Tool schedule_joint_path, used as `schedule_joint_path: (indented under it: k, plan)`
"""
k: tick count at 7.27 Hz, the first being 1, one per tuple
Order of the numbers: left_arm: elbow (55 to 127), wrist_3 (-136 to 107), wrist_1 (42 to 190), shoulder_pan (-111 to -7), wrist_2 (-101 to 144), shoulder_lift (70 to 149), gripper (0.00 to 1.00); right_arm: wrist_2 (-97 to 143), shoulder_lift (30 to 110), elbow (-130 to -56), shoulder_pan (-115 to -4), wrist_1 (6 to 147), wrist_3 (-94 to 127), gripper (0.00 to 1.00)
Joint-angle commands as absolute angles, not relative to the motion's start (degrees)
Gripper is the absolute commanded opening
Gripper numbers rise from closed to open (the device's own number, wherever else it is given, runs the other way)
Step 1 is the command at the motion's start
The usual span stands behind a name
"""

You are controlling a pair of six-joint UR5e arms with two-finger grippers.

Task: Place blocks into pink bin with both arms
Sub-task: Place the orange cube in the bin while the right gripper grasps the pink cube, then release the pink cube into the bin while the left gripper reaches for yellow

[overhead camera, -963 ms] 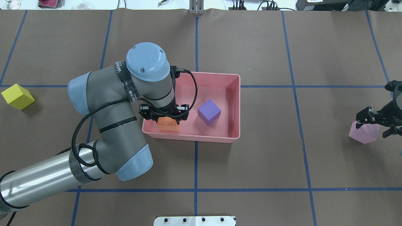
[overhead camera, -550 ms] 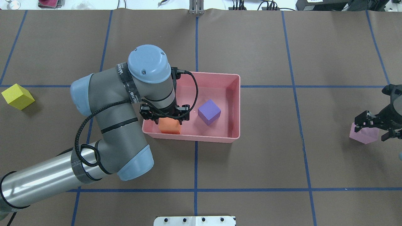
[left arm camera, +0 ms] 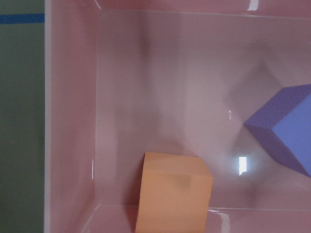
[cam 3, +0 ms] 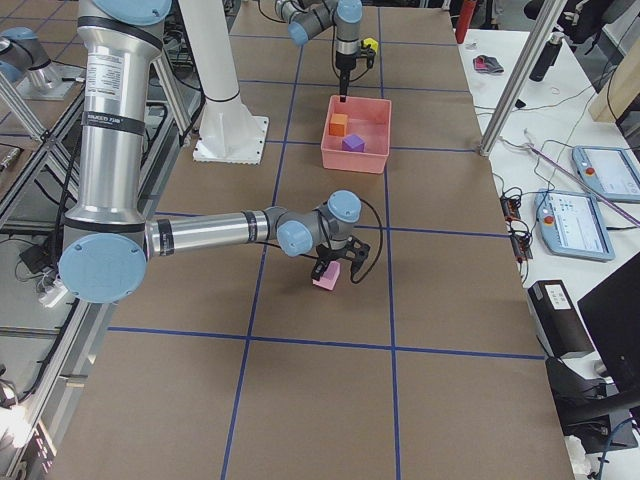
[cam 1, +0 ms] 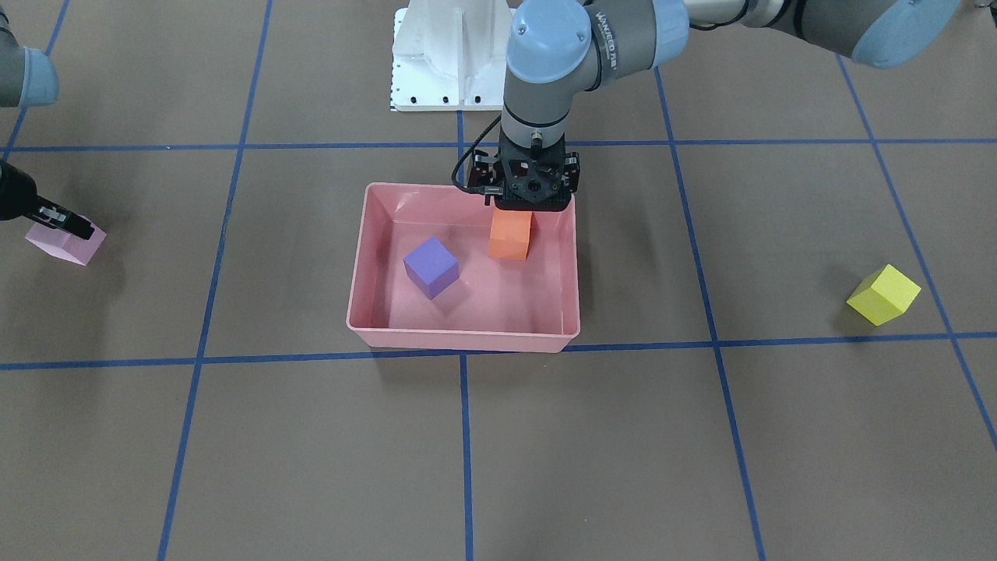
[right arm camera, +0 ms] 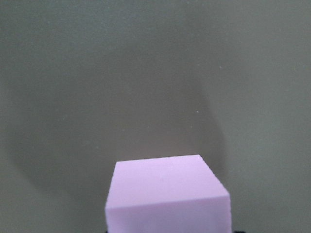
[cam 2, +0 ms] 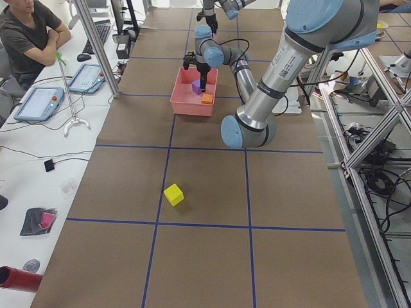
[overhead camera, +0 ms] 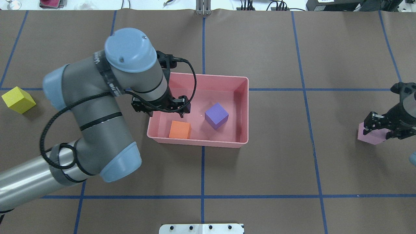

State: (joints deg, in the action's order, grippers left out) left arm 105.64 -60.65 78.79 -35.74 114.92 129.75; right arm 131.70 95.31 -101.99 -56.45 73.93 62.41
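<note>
The grey left robot arm (overhead camera: 87,107) has raised the left hand (overhead camera: 161,110), now wide and empty, above the shallow salmon-pink plastic bin (overhead camera: 211,142), leaving the small orange cube (overhead camera: 179,130) inside beside the purple cube (overhead camera: 216,115), so two are delivered, while the right hand (overhead camera: 380,131) now grips the light pink cube (overhead camera: 369,136) far right on the brown counter (overhead camera: 260,169).

Robotics lab: tape-gridded table (overhead camera: 260,169), teach pendants (cam 3: 573,222), seated operator (cam 2: 29,35).
</note>
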Motion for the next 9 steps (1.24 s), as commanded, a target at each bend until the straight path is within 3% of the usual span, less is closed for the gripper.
schedule_joint_path:
  k: [1,3,4,8,9]
  plan:
    - [114.7,-48.9,78.7,-41.2,115.3,118.3,0.98,131.7,81.5,-103.7,-56.3,81.1,71.1,0.00]
    - [115.7,-33.2,79.3,-51.5,121.0,110.0,0.98,129.6,63.3,-105.1,-55.3,99.3,75.6,0.00]
    - [114.2,-25.0,79.4,-56.8,123.5,107.0,0.99,127.9,59.9,-106.7,-52.0,100.2,83.2,0.00]
    - [93.2,0.6,89.3,-71.2,125.7,106.6,0.99,115.8,48.3,-105.3,-33.3,100.3,103.5,0.00]
    - [87.9,4.8,92.9,-73.5,127.6,106.5,0.99,114.0,44.5,-101.2,-30.9,100.2,105.8,0.00]
